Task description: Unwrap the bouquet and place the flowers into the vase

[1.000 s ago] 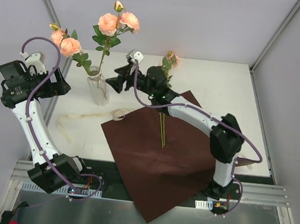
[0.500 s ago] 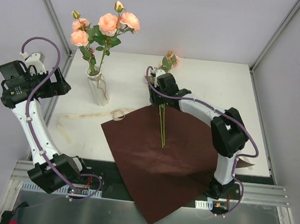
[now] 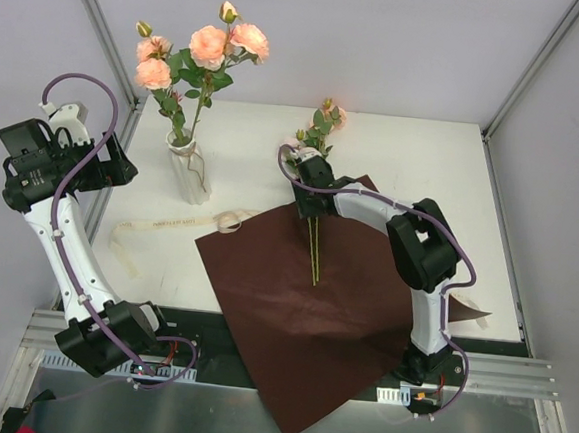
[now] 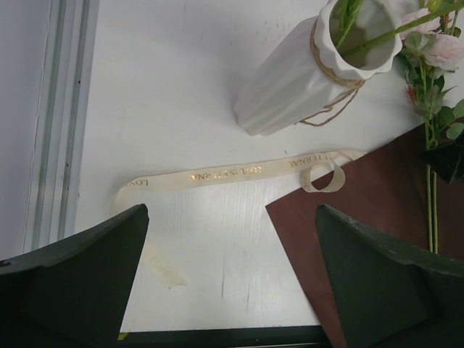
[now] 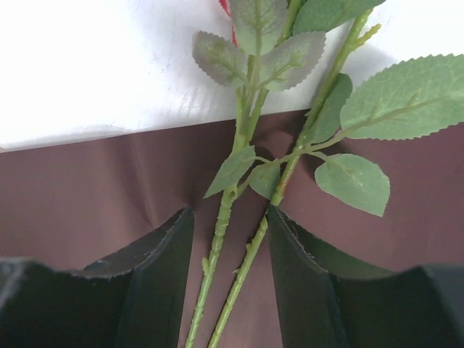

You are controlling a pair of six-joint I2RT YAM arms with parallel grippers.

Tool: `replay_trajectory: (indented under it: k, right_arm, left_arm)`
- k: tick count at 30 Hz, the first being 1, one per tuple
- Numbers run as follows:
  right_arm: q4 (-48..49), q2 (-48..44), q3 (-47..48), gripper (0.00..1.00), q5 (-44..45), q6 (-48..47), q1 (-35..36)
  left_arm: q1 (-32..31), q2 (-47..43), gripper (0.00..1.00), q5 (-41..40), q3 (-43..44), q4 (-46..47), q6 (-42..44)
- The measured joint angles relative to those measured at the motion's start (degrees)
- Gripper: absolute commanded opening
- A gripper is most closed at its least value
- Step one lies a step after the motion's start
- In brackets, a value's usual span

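Far out on the left, the left hand (image 4: 230,212) hangs high above the desk (image 4: 181,87). Its fingers (image 4: 80,283) are spread wide and there is nothing between them. Under this hand and a little ahead of it lies a cream ribbon (image 4: 232,172) with gold lettering. It is loose on the desk, and its looped end rests on the corner of the paper.

Beyond the ribbon, ahead and to the right of the left hand, the vase (image 3: 188,171) stands upright. It is whitish and ribbed, with twine round its neck. The flowers (image 3: 204,47) in it are peach blooms and buds on leafy green stalks that rise well above the rim.

Right of the vase, a dark red paper sheet (image 3: 302,308) lies opened flat. Its near corner hangs past the desk's near edge.

The right hand (image 5: 228,217) is down at the far edge of this sheet, well apart from the vase. Its fingers (image 5: 156,268) stand partly apart, astride two thin green stems (image 5: 217,246). Behind the hand the stems run back along the paper. Ahead of it they carry leaves and pale pink blooms (image 3: 330,115) that lie on the bare desk.

A gap shows between one finger and the stem nearer to it. The other stem lies just beside the opposite finger, and from the wrist view I cannot tell whether they touch. Neither stem looks pinched.
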Motion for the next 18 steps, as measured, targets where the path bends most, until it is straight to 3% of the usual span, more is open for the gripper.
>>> replay_trajectory:
  k: [14, 18]
  right_arm:
    - [1.6, 2.1, 1.9, 0.39, 1.7, 0.5, 0.2]
    - [2.0, 2.1, 1.9, 0.28, 1.9, 0.5, 0.5]
  left_arm:
    - [0.0, 0.0, 0.99, 0.0, -0.5, 0.0, 0.1]
    - [0.0, 0.0, 0.99, 0.0, -0.5, 0.0, 0.1]
